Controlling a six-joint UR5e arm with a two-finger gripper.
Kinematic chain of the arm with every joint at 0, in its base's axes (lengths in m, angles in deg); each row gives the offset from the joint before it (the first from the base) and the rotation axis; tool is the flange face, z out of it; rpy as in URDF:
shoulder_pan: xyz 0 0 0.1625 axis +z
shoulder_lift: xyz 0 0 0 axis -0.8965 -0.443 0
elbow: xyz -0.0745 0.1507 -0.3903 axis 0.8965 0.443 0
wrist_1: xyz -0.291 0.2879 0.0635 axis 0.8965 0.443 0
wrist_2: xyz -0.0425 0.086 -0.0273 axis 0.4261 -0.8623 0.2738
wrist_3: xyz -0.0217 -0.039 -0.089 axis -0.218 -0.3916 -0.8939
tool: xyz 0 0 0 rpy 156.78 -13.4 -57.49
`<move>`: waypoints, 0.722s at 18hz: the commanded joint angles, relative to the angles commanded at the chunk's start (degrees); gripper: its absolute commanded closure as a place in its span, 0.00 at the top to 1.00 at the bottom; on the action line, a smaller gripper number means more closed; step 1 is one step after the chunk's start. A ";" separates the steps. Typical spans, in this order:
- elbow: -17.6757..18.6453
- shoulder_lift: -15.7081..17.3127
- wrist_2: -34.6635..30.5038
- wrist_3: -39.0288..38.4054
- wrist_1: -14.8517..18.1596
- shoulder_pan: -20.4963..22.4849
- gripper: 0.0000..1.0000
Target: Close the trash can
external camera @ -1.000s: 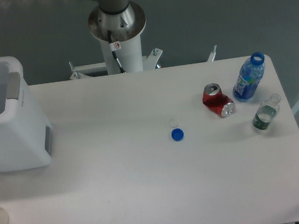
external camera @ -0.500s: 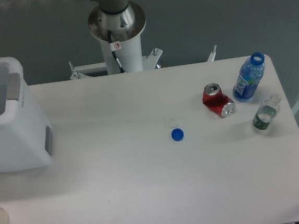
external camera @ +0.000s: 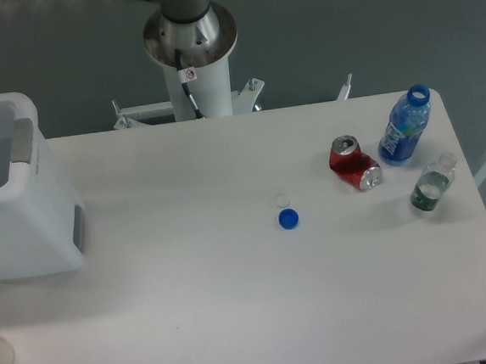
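Fixed camera: large white boxy plastic trash can (external camera: 20, 210) at the tabletop's left edge, top open. Gripper out of frame, state can't be told. Risk: blind approach clips the grey rim tab (external camera: 21, 140), shoving the bin off the edge.

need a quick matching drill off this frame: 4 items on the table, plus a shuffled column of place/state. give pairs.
Items:
1. trash can
2. crushed red soda can
3. blue bottle cap
4. blue bottle

Place or state:
A. upright, uncapped, far right corner
B. lying on its side
C. left edge, top open
D. loose near the table's middle

Pairs: 1-C, 2-B, 3-D, 4-A
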 joint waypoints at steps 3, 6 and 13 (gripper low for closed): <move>0.26 -0.18 0.00 0.00 0.00 0.96 0.00; 0.88 -0.44 -0.17 0.00 0.00 1.14 0.00; 2.46 -0.62 -2.11 0.09 0.00 2.90 0.00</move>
